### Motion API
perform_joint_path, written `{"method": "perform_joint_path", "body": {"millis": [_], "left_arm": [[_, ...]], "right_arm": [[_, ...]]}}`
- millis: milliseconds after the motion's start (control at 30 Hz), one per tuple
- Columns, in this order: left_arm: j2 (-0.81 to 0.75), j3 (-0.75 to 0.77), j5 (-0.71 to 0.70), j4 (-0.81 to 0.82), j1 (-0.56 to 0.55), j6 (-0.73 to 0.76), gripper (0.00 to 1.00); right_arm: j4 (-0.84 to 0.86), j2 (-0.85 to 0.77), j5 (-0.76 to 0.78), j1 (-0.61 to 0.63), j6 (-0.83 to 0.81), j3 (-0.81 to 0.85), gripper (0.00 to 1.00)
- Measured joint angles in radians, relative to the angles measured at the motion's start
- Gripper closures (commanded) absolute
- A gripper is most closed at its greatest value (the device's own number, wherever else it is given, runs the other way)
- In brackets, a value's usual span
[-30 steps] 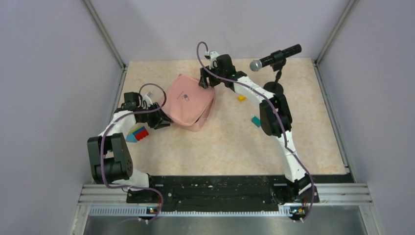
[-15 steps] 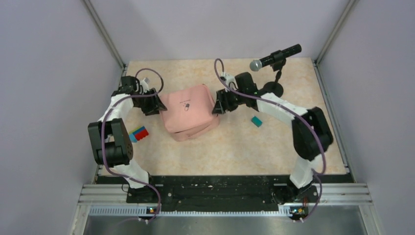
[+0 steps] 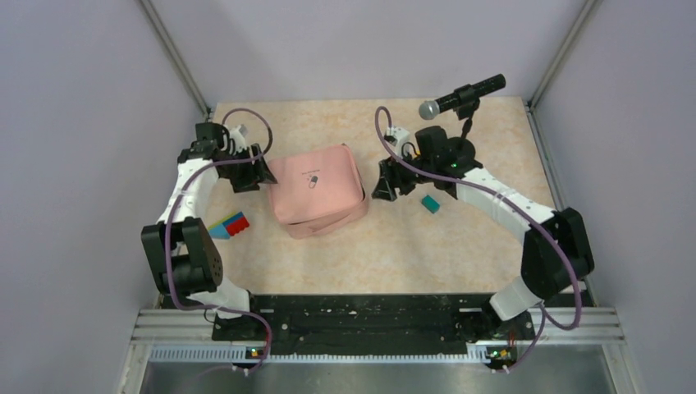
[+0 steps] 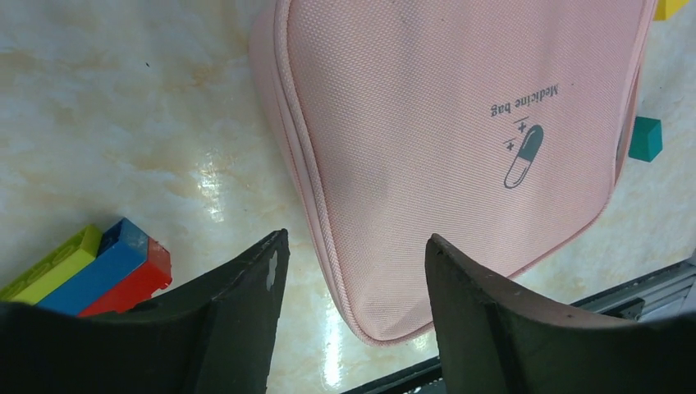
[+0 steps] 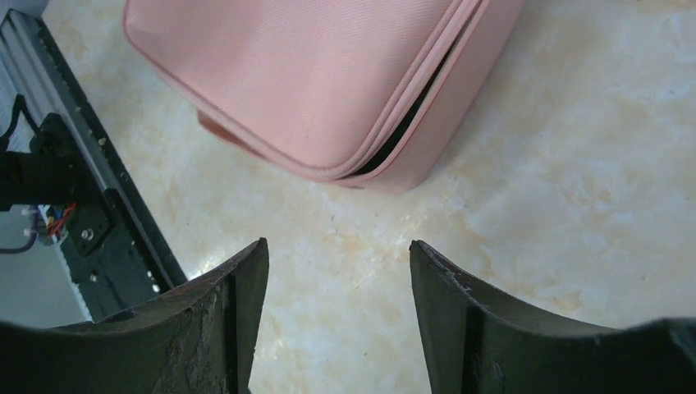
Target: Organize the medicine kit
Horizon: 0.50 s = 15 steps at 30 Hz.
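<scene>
The medicine kit (image 3: 316, 189), a pink fabric case with a pill logo on its lid, lies flat in the middle of the table with the lid down. My left gripper (image 3: 261, 172) stands open just off its left edge, touching nothing. In the left wrist view the kit (image 4: 460, 123) fills the upper right and one corner of it reaches between the left gripper's (image 4: 354, 246) spread jaws. My right gripper (image 3: 386, 185) is open a little to the right of the kit. The right wrist view shows the kit (image 5: 312, 74) beyond the empty right gripper (image 5: 336, 250), with a dark slit of unzipped seam.
A stack of yellow-green, blue and red blocks (image 3: 230, 224) lies left of the kit near the left arm. A teal block (image 3: 429, 203) sits by the right arm. A microphone on a stand (image 3: 460, 97) is at the back right. The black base rail (image 5: 82, 189) runs along the near edge.
The kit went from tilted between the grippers to lying flat. The left gripper has opened beside it and the right gripper has backed off to the right.
</scene>
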Motion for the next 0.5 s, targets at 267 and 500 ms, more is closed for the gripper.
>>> {"method": "perform_joint_path", "body": {"millis": [267, 500], "left_arm": [[-0.004, -0.087, -0.009, 0.004, 0.0, -0.084, 0.31], [-0.004, -0.197, 0.135, 0.003, 0.002, -0.179, 0.54]], "right_arm": [[0.022, 0.198, 0.039, 0.0, 0.028, 0.154, 0.37], [0.077, 0.251, 0.023, 0.0, 0.093, 0.165, 0.34]]}}
